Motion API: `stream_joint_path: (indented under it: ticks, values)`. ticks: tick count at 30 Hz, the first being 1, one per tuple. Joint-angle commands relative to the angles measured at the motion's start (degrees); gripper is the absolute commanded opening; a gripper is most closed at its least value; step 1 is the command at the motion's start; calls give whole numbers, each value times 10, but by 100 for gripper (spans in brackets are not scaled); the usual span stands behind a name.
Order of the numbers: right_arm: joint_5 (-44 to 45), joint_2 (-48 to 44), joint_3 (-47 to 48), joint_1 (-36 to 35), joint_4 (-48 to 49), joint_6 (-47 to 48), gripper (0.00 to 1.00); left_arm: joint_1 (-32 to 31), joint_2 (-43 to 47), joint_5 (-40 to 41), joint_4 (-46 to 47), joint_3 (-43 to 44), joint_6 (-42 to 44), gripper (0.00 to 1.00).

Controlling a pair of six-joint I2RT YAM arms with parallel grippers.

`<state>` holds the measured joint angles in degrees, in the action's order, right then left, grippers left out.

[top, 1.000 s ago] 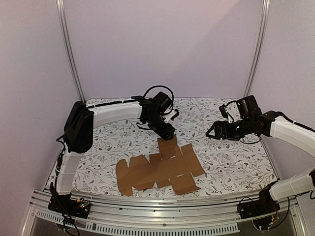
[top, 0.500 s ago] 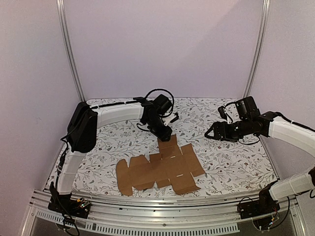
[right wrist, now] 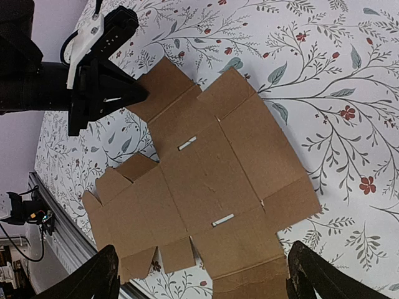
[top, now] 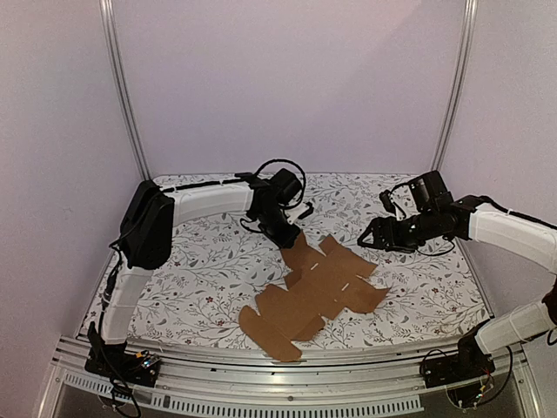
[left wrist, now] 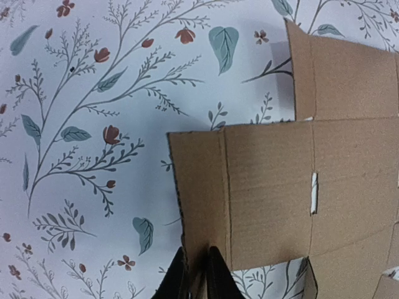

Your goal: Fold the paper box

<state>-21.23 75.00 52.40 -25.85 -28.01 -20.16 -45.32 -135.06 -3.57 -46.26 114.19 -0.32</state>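
The paper box (top: 318,292) is a flat brown die-cut cardboard sheet with flaps and slots, lying skewed on the floral cloth in the middle of the table. My left gripper (top: 291,239) is shut on the far flap's edge. In the left wrist view its black fingers (left wrist: 215,268) pinch the paper box (left wrist: 268,193) at the bottom, with my left gripper (left wrist: 198,254) clamped on the cardboard edge. My right gripper (top: 370,237) hovers open to the right of the sheet. The right wrist view looks down on the paper box (right wrist: 206,180) between the wide-spread tips of my right gripper (right wrist: 209,280), which hold nothing.
A floral tablecloth (top: 209,252) covers the table. An aluminium rail (top: 261,383) runs along the near edge, close to the sheet's front flap. Metal posts (top: 122,96) and plain walls enclose the back and sides.
My left gripper has closed on the sheet's far flap. The sheet has swung round and shifted to the right, its left end now toward the near rail. The right arm edged slightly left.
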Motion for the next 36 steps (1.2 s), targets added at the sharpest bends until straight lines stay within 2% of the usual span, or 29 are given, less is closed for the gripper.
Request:
stream_joint_path:
  ticks: [1, 3, 10, 14, 19, 24, 36]
  values:
    - [11, 10, 23, -6, -7, -2, 92, 11, 4, 0, -11, 8, 8, 5]
    - [15, 14, 30, -7, -11, -1, 92, 11, 6, 1, -12, 7, 14, 0]
    - [53, 35, 76, -7, -51, 40, 90, 11, 48, 4, 21, -41, 9, 0]
    - [70, 56, 110, -9, -73, 78, 88, 10, 94, 12, 80, -115, 5, 0]
    - [103, 76, 138, -10, -72, 120, 87, 9, 154, -13, 170, -207, 5, 0]
    - [90, 102, 163, -10, -61, 138, 82, 9, 206, -26, 267, -293, 5, 0]
    - [63, 203, 223, -10, -94, 168, 67, 8, 284, -39, 425, -434, 5, 0]
